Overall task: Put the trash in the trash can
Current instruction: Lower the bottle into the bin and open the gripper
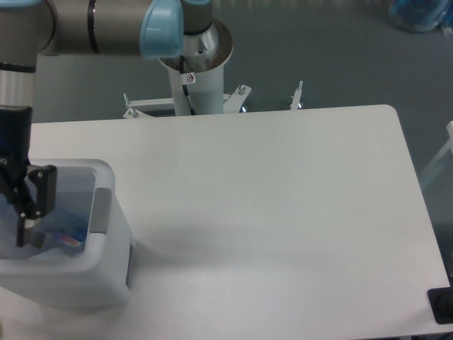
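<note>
The trash can (106,283), a boxy white bin with a thick rim and a grey side panel, stands at the table's left front. My gripper (18,212) is high above the table at the frame's left edge. Its fingers are out of view. The jaws are open, with the space between them out of view. Low inside the bin lies a blue and red patch (69,241) that looks like the bottle's label. The clear bag cannot be made out.
The white table (269,212) spreads to the right of the bin. The arm's white base column (195,78) stands behind the far edge. A black object (442,304) sits at the front right corner.
</note>
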You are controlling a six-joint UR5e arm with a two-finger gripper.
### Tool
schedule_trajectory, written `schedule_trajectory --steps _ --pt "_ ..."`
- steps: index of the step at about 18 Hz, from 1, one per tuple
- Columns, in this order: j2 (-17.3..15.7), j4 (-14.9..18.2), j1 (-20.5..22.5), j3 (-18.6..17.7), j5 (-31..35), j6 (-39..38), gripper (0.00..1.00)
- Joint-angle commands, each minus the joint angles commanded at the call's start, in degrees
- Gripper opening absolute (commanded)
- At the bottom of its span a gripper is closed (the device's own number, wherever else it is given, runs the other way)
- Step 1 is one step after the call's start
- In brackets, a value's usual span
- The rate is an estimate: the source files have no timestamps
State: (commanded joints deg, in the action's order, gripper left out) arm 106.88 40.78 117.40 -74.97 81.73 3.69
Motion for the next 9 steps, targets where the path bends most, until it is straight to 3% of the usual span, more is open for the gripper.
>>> schedule_trajectory --steps 4,6,9 --pt "0.00 0.53 6.07 -0.26 5.97 5.24 1.00" --pt "0.09 0.62 7.92 -1.23 8.96 10.71 1.00" --pt "0.00 0.70 9.69 -2.28 9.59 11.78 1.00"
